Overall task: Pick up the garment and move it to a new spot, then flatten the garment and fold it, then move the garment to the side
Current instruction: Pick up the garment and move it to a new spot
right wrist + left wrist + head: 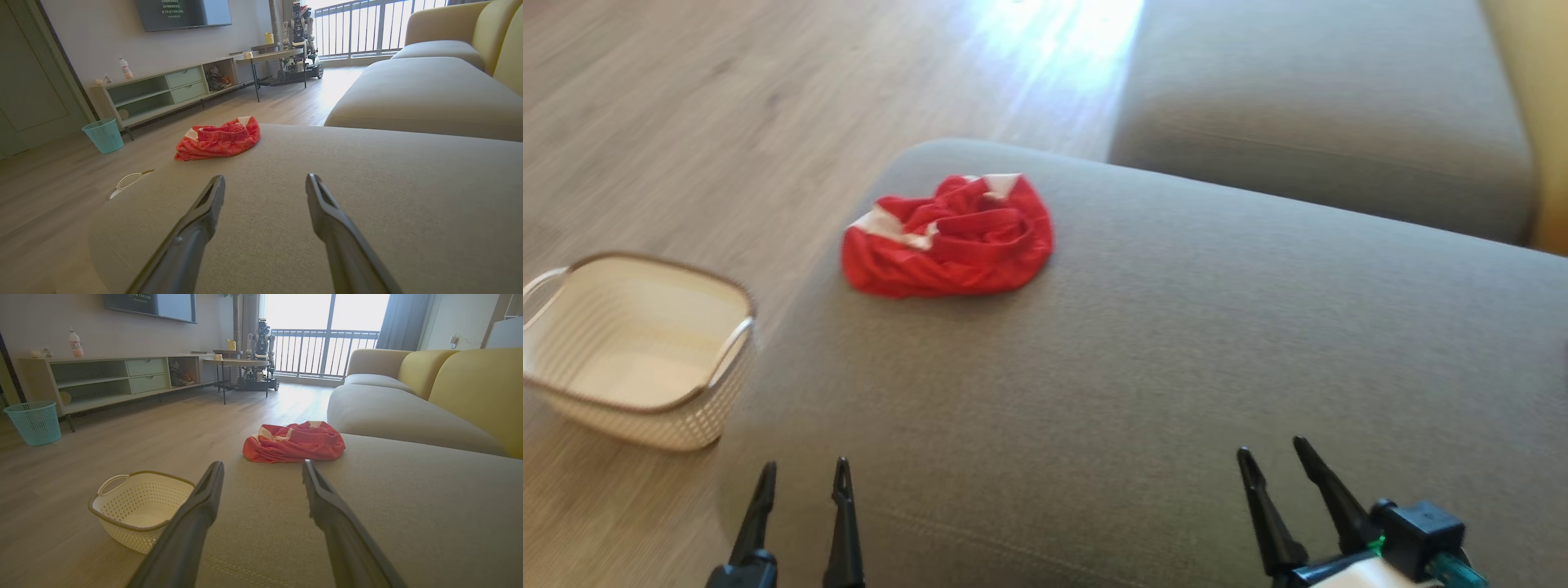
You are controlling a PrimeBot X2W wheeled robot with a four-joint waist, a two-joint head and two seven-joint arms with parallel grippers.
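Observation:
A red garment (952, 237) with white trim lies crumpled near the far left corner of the grey sofa cushion (1143, 351). The same garment (295, 442) lies ahead of the left fingers, and the garment (218, 139) sits up and to the left in the right wrist view. My left gripper (805, 476) is open at the cushion's near left edge, well short of the cloth. My right gripper (1272, 456) is open at the near right, far from it. Nothing is between either pair of fingers.
A cream perforated basket (637, 351) stands on the wooden floor left of the cushion. A second grey cushion (1323, 114) lies beyond, with yellow backrests (478, 388) to the right. Across the floor are a TV shelf (110, 377), a teal bin (34, 422) and a parked robot (261, 355).

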